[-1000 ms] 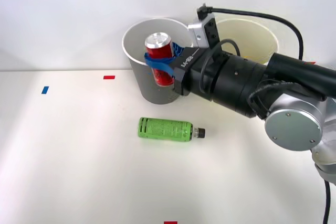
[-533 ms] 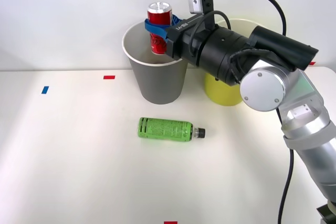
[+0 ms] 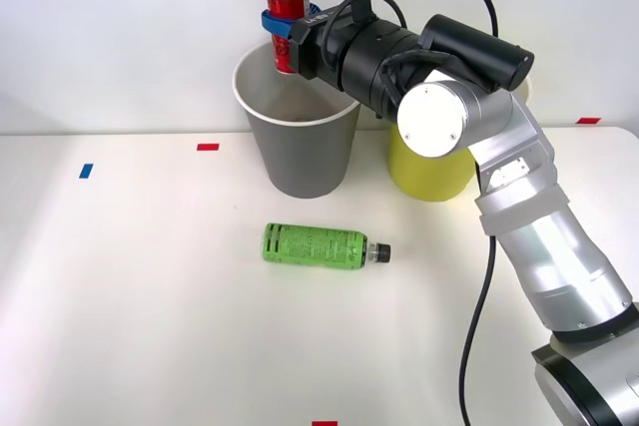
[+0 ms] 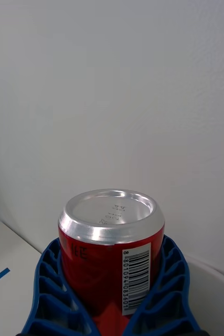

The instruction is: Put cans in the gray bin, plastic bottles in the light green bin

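Front view: the can [image 3: 287, 9] is held upright above the gray bin [image 3: 298, 137], over its rear rim, silver end up. It looks lifted there so a release would drop it into the bin rather than onto the table; whether it is centred enough over the opening cannot be judged from this angle. The right gripper [image 3: 284, 27] is clamped round the can's middle, blue fingers [image 3: 272, 23] wrapped on both sides, the arm reaching in from the right across the bin tops. The light green bin [image 3: 431, 169] stands just beside the gray bin, largely hidden behind the arm. The bottle [image 3: 321, 246] lies on its side on the table [image 3: 130, 296] in front of the gray bin, cap pointing right, well apart from the gripper and untouched. The can half of the task is judged nearly done, the bottle half not begun.

Right wrist view: the can [image 4: 112, 247] is seen seated between the two ribbed fingers [image 4: 51, 294], which are spread only to the can's width and pressed against its red wall on either side. The barcode patch faces the camera, the silver end is on top. A pale curved rim, probably the gray bin's [image 4: 216, 278], is seen to the right of the can, beyond the finger.
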Robot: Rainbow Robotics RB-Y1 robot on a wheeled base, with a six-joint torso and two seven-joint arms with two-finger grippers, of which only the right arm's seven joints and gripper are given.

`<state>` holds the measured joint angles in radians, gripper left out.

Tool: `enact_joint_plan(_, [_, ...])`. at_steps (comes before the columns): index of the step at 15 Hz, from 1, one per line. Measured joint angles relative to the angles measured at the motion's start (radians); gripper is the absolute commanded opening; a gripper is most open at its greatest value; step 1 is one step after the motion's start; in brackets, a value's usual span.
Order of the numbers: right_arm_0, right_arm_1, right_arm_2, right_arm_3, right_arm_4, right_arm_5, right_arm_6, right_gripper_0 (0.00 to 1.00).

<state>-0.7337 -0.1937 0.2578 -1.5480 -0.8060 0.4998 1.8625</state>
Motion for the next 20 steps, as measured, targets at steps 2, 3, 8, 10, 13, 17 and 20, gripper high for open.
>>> enact_joint_plan(2, [-0.021, 0.023, -0.006, 0.031, 0.058, -0.001, -0.001, 0.0])
enact_joint_plan(3, [-0.025, 0.032, -0.008, 0.037, 0.083, -0.001, -0.005, 0.0])
enact_joint_plan(8, [-0.027, 0.048, -0.01, 0.039, 0.099, -0.01, -0.015, 1.0])
enact_joint_plan(10, [-0.027, 0.047, -0.01, 0.04, 0.099, -0.015, -0.015, 1.0])
enact_joint_plan(13, [-0.027, 0.047, -0.009, 0.039, 0.099, -0.025, -0.003, 1.0])
enact_joint_plan(17, [-0.016, -0.005, 0.04, 0.034, 0.091, -0.113, 0.012, 1.0])
enact_joint_plan(20, [0.089, -0.064, 0.075, -0.075, 0.076, -0.19, 0.019, 1.0])
